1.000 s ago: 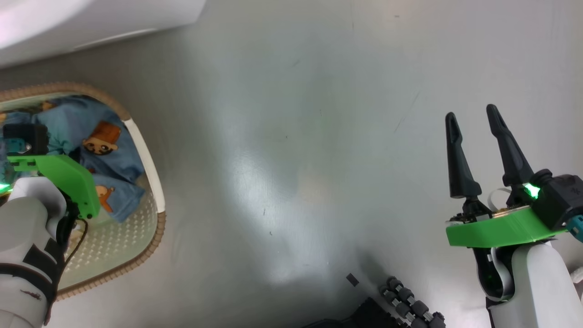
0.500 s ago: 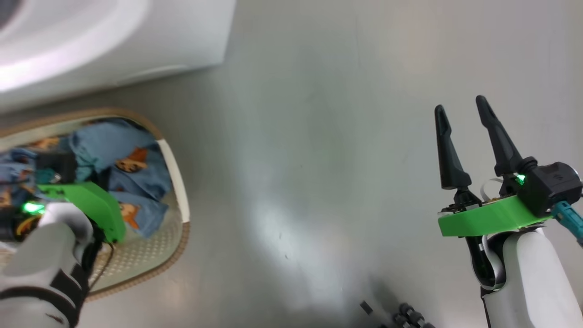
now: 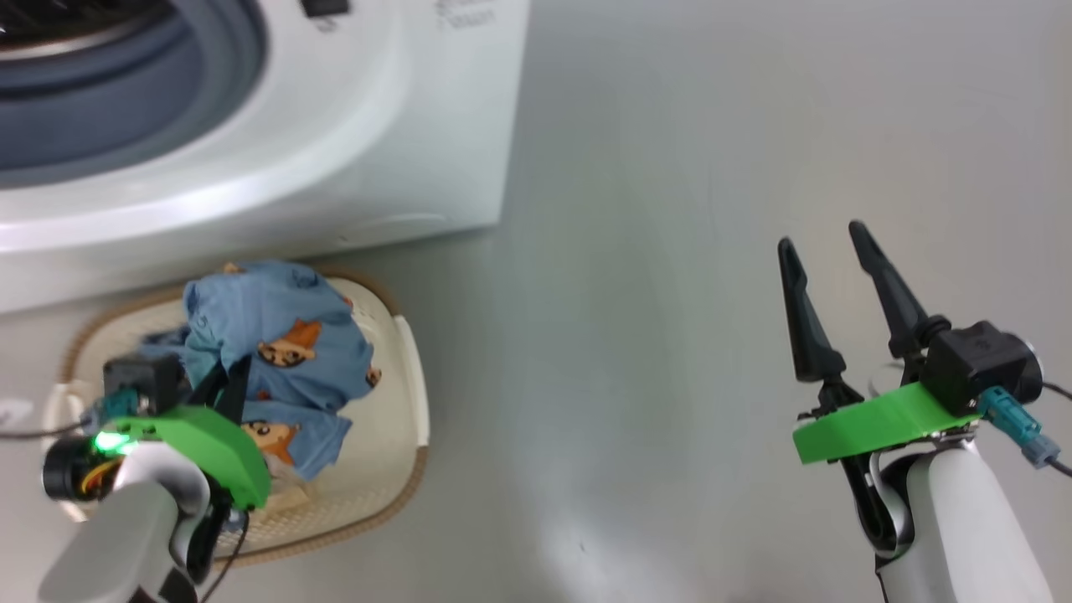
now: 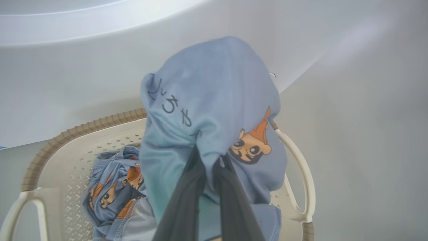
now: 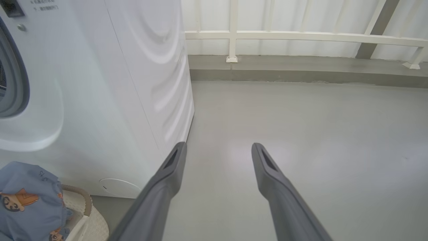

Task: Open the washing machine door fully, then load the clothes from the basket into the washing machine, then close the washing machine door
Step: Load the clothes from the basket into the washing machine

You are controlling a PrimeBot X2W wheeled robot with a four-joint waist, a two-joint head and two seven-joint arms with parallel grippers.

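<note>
The white washing machine (image 3: 352, 151) fills the upper left of the head view, its grey-blue seal (image 3: 126, 109) showing around the opening; the washing machine door is out of view. The cream basket (image 3: 394, 469) sits on the floor right in front of it. My left gripper (image 3: 230, 381) is shut on a light blue garment (image 4: 210, 100) with orange cartoon faces, which hangs bunched over the basket (image 4: 83, 129). More of the clothes (image 4: 113, 180) lie in the basket. My right gripper (image 3: 825, 251) stands open over bare floor, far to the right.
Grey floor (image 3: 670, 251) stretches to the right of the machine and basket. In the right wrist view a white railing (image 5: 301, 35) on a low kerb runs along the back, beyond the machine's side panel (image 5: 157, 83).
The head camera has swung, bringing the machine's front and seal into view. My left gripper has come up from the basket with the blue garment bunched in it. The right gripper stays open.
</note>
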